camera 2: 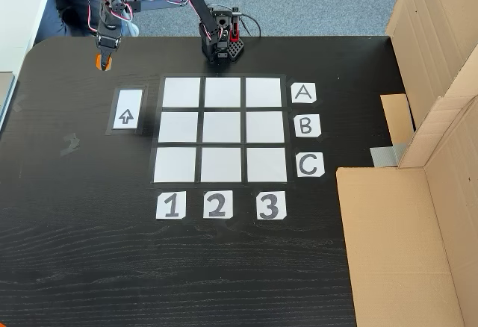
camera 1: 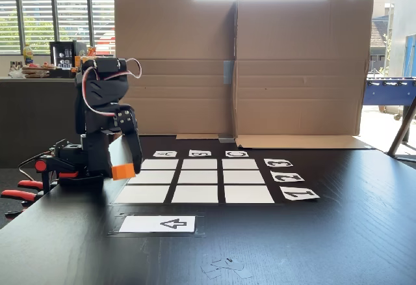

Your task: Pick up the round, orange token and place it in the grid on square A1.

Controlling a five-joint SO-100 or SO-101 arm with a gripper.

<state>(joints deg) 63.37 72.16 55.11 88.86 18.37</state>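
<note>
In a fixed view from the front, your gripper pinches the token just left of the grid, axis roughly upright. In a fixed view from above, the token shows beyond the arrow card, prob. off the table; square A1 is bare.

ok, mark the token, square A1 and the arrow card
token (camera 1: 123,170): a fixed view, orange side face
square A1 (camera 2: 181,92): a fixed view, centre of the white paper
arrow card (camera 2: 127,110): a fixed view, white margin
</note>
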